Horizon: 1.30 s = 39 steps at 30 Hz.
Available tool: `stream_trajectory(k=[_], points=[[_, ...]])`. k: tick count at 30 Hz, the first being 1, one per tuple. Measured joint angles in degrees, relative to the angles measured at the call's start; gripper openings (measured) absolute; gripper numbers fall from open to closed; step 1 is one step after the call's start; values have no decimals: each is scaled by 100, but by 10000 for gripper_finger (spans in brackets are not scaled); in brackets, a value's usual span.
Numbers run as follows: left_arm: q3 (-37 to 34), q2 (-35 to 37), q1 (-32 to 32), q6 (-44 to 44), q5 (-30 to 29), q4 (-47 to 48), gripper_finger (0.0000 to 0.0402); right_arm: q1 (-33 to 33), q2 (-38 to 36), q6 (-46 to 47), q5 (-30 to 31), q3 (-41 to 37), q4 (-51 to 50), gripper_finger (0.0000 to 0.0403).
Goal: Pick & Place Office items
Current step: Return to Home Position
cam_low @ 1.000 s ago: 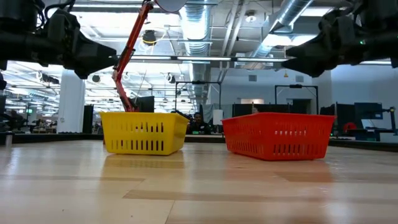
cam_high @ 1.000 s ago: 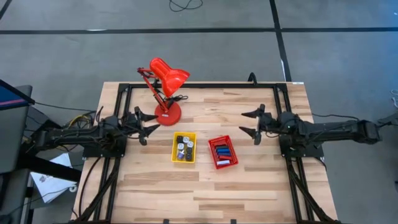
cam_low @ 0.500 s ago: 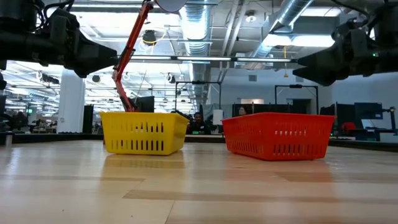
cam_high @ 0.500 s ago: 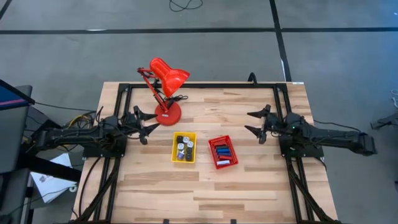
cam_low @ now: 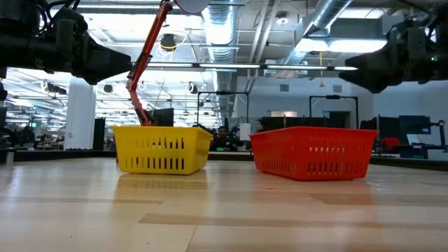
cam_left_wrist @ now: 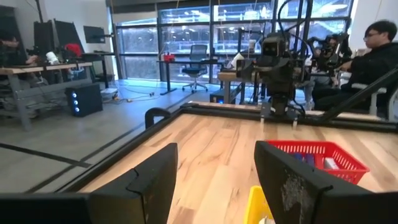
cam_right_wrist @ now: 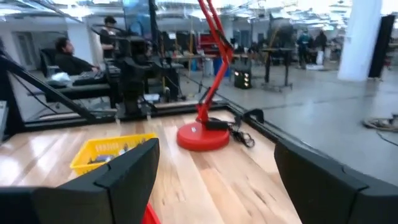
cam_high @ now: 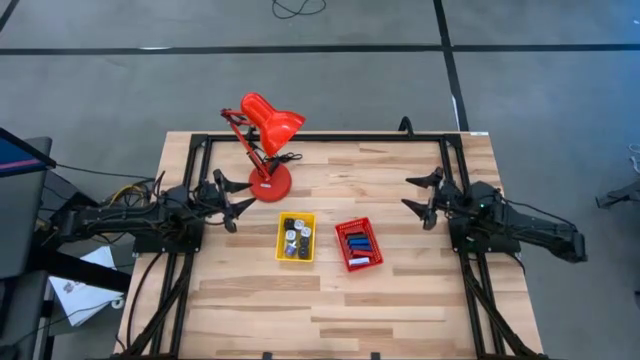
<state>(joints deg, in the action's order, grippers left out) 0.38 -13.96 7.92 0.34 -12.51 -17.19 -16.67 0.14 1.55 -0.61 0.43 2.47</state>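
Note:
The office items lie in two trays at the table's middle: black and silvery round bits in the yellow tray, flat blue and red pieces in the red tray. My left gripper hovers level at the table's left side, pointing toward the trays, open with nothing between its fingers. My right gripper hovers level at the right side, facing the trays, wide open and empty. In the low view both grippers stay high above the trays, the left and the right.
A red desk lamp stands on its round base at the back left, its head over the far edge. A black frame rail borders the table. People sit in the room beyond. Bare wood lies before the trays.
My right gripper has drawn back toward the table's right edge, away from the red tray, staying level and open. The trays and their pieces have kept their places.

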Motion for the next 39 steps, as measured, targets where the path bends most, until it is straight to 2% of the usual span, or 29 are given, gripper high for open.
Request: stream_trajectory(k=[7,13,25,28,39], points=[[0,6,2,-84,31,-26,208,-78,67,43,62,0,-180,312],[0,211,-17,225,236,-249,208,-58,133,286,60,0,-181,312],[-2,1391,-15,374,354,1015,208,-56,133,356,60,-2,-185,312],[-2,1366,-15,387,354,1247,208,-56,133,349,60,-2,-186,312],[-2,795,-15,387,354,1185,208,-56,133,345,60,-4,-190,312]])
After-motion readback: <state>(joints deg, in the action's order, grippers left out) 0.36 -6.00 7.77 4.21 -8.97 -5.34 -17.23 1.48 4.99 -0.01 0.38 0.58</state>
